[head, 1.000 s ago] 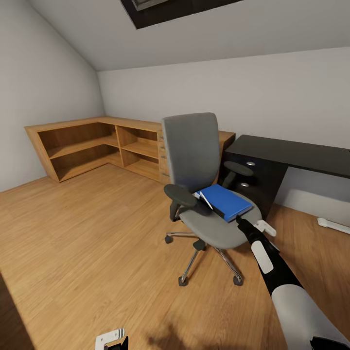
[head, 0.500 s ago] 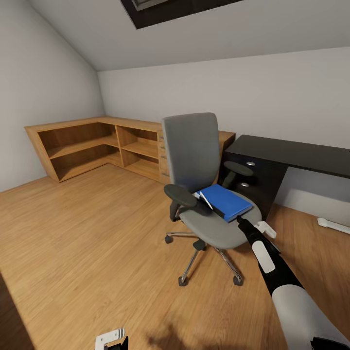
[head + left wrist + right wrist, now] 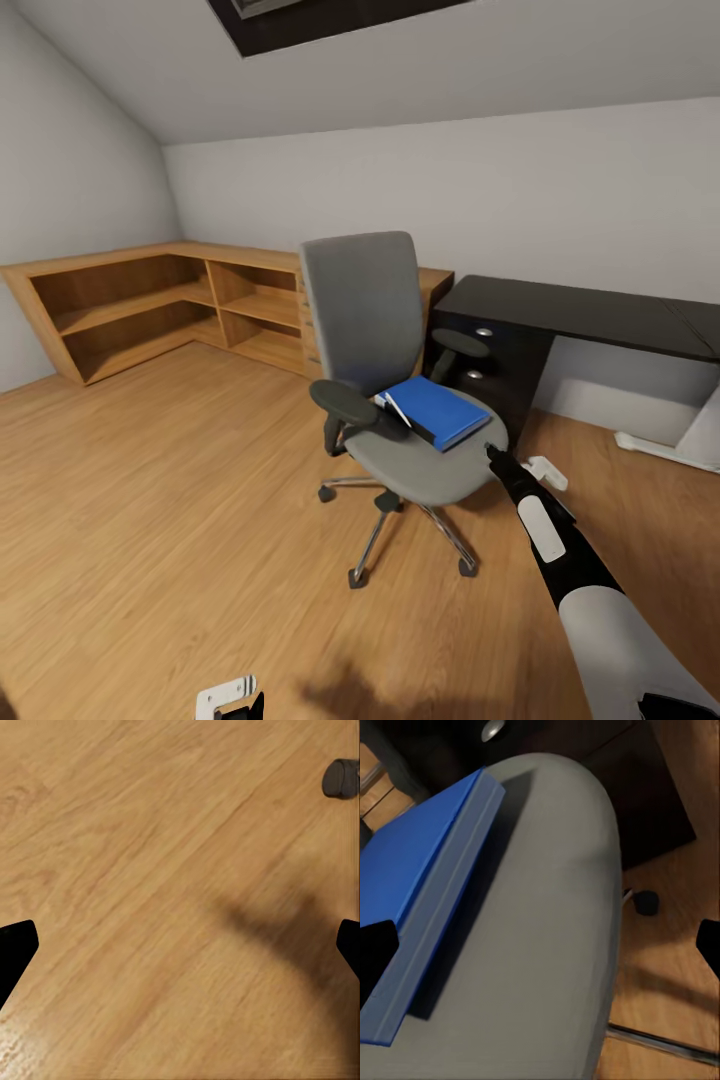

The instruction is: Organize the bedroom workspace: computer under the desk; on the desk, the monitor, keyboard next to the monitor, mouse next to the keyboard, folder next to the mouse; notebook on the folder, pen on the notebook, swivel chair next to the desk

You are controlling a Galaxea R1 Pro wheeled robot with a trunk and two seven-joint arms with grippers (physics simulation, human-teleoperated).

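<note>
1. Right claw point(image 3: 492, 455) at the front edge of the chair point(image 3: 395, 400) seat, fingers spread wide, nothing between them; in the right wrist view the two dark fingertips point(image 3: 376, 952) sit far apart at the frame's sides, over grey seat and blue folder point(image 3: 416, 881).
2. Left claw point(image 3: 228, 700) low over the wood floor point(image 3: 150, 870), also spread wide and empty; one chair caster point(image 3: 341, 778) visible in its wrist view.
3. Folder point(image 3: 436, 410) flat on the seat, just beyond the right claw, its long edge facing the claw.
4. Thin white-and-dark item wedged beside the folder toward the left armrest point(image 3: 343, 402); cannot tell whether notebook or pen.
5. Chair standing on the floor just in front of the bench point(image 3: 580, 315), backrest toward the wall, near the dark drawer unit point(image 3: 490, 370).
6. Light-wood shelving point(image 3: 150, 305) along the walls to the left of the bench.
</note>
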